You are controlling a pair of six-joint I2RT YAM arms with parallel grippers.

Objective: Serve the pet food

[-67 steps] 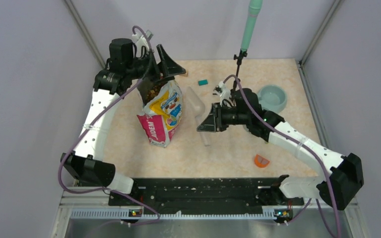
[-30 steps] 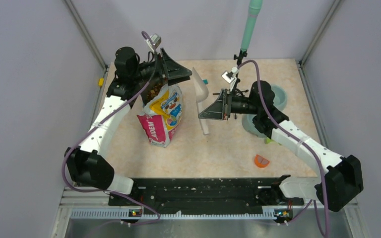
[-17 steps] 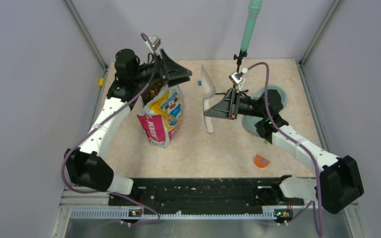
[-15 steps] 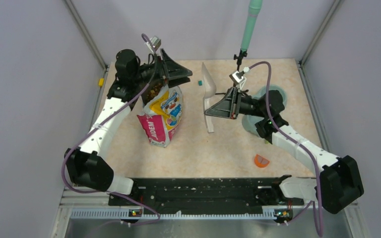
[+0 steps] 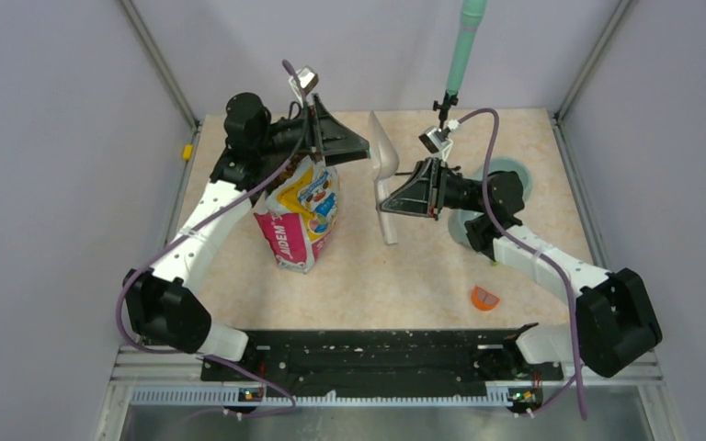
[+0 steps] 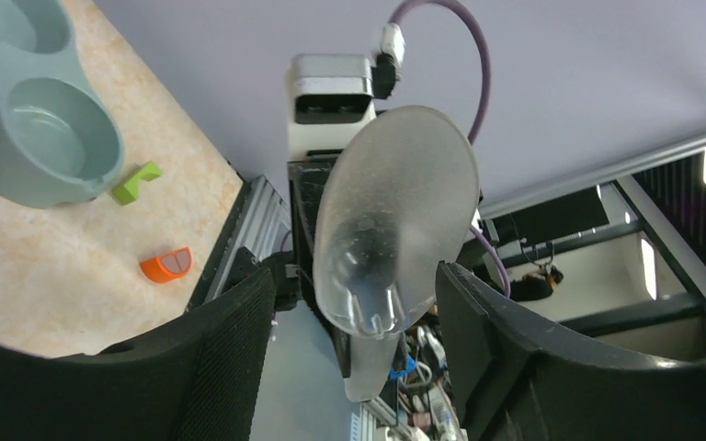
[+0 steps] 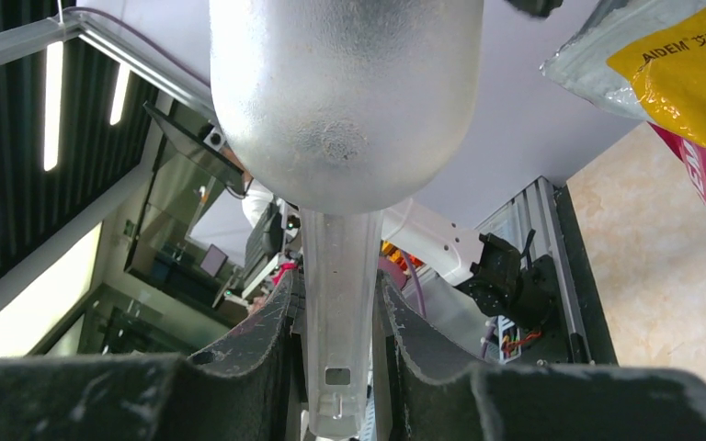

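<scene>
The yellow, white and pink pet food bag [image 5: 300, 213] stands upright at the left of the table, and brown kibble [image 5: 286, 169] shows in its open mouth. My left gripper [image 5: 357, 147] hovers above and to the right of the bag's top. It points right with its jaws open and holds nothing. In the left wrist view the clear plastic scoop [image 6: 388, 220] hangs beyond the open left gripper [image 6: 349, 280]. My right gripper [image 5: 392, 200] is shut on the scoop's handle [image 7: 335, 276], with the empty scoop bowl [image 5: 384, 156] raised and facing the left gripper.
A teal double pet bowl [image 5: 512, 171] sits at the back right, partly behind my right arm, and also appears in the left wrist view [image 6: 28, 138]. An orange piece [image 5: 484, 298] and a green piece [image 6: 136, 181] lie near it. A teal pole [image 5: 464, 46] stands at the back.
My left gripper has swung right, off the bag's mouth, and its jaws have closed a little. My right gripper has lifted the scoop higher and turned it.
</scene>
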